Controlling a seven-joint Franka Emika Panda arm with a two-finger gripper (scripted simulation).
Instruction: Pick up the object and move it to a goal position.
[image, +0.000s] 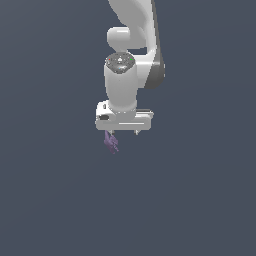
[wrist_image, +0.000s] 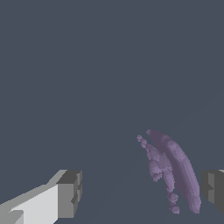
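The object (image: 111, 142) is a tiny purple, spiky, curved item lying on the dark grey floor. The white gripper (image: 123, 133) points down right over it, fingers spread wide. In the exterior view the object sits just below the finger on that view's left. In the wrist view the object (wrist_image: 175, 170) lies between the two dark fingertips (wrist_image: 70, 199), close to one fingertip and far from the other, with a small gap that shows no contact. The gripper (wrist_image: 142, 199) is open and holds nothing.
A plain dark grey floor (image: 200, 200) fills both views. The white arm (image: 132, 40) rises behind the gripper toward the top of the exterior view. No goal marker or other object shows.
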